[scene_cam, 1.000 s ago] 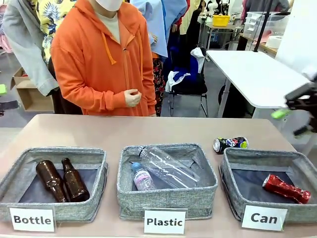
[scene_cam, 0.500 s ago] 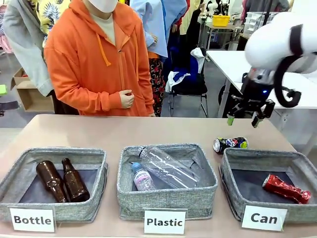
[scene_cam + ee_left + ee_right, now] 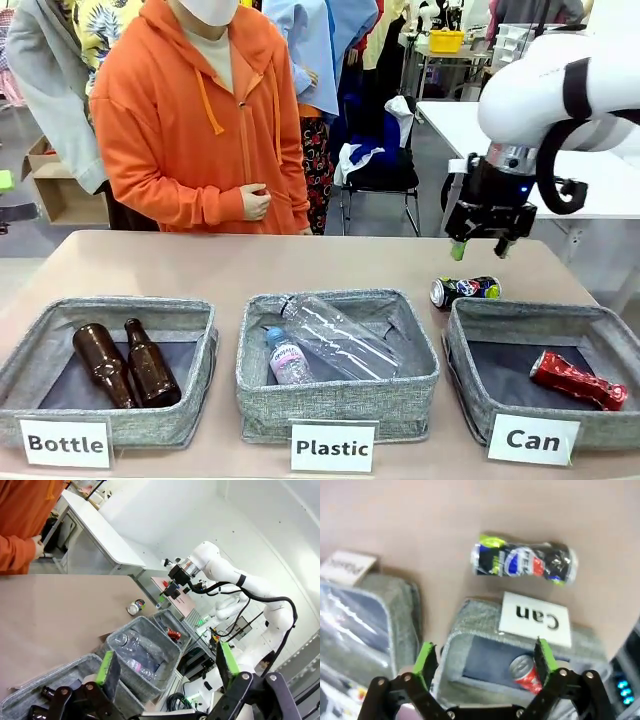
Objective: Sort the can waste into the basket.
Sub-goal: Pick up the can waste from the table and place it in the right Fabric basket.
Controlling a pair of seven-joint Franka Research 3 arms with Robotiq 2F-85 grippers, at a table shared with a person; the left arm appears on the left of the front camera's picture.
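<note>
A crushed dark blue-black can (image 3: 466,290) lies on the table just behind the "Can" basket (image 3: 470,370); the right wrist view shows the same can (image 3: 524,561) beyond the basket's label (image 3: 535,618). A crushed red can (image 3: 577,380) lies inside that basket, also visible as a red can (image 3: 525,672) from the wrist. My right gripper (image 3: 477,247) hangs open above the dark can, apart from it, its green pads (image 3: 425,658) spread. My left gripper (image 3: 167,665) is open and holds nothing, high over the table's left side.
The "Plastic" basket (image 3: 338,397) holds clear bottles and the "Bottle" basket (image 3: 110,415) holds two brown glass bottles. A person in an orange hoodie (image 3: 190,120) stands at the far edge, hands held together. A white table (image 3: 520,150) stands behind on the right.
My right arm swung in from the right edge and came down leftward to hover over the dark can. The person stepped slightly left.
</note>
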